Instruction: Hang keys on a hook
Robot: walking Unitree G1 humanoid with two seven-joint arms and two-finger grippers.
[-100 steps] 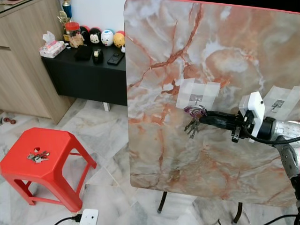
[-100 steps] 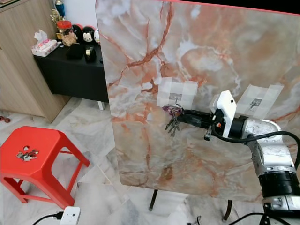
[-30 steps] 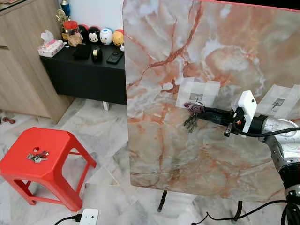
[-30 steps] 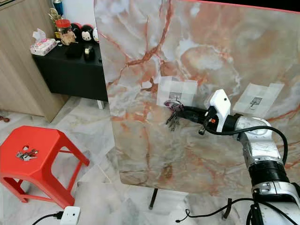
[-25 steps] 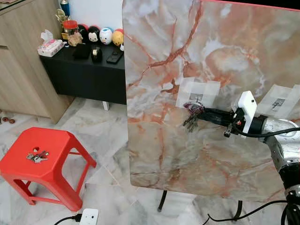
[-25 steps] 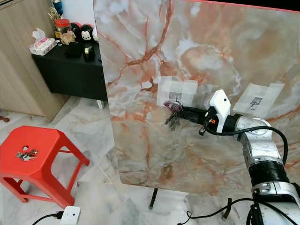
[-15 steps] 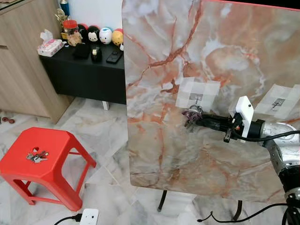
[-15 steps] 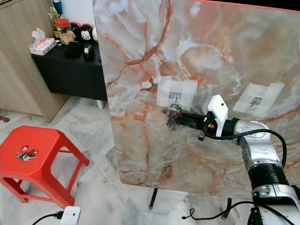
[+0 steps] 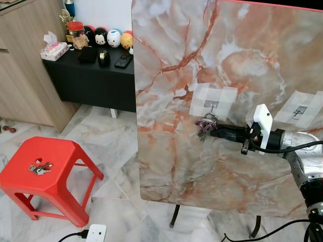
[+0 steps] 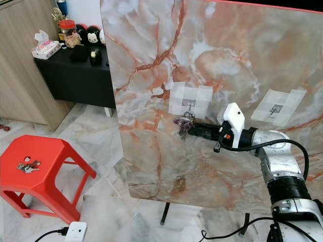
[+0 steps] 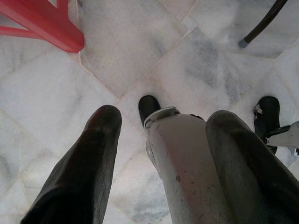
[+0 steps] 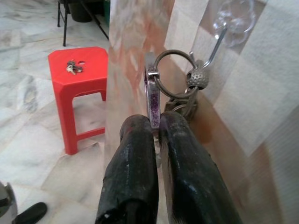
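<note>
With right gripper (image 12: 155, 128) pinching the key bunch (image 12: 175, 88), best to release it now that its ring (image 12: 172, 67) is over the hook (image 12: 218, 39) tip.

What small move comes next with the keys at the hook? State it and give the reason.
Probably open the right gripper to leave the silver key ring hanging on the clear plastic hook with a metal wire. The gripper is shut on the purple keychain tag, and the ring sits on the hook, seemingly already threaded on it.
</note>
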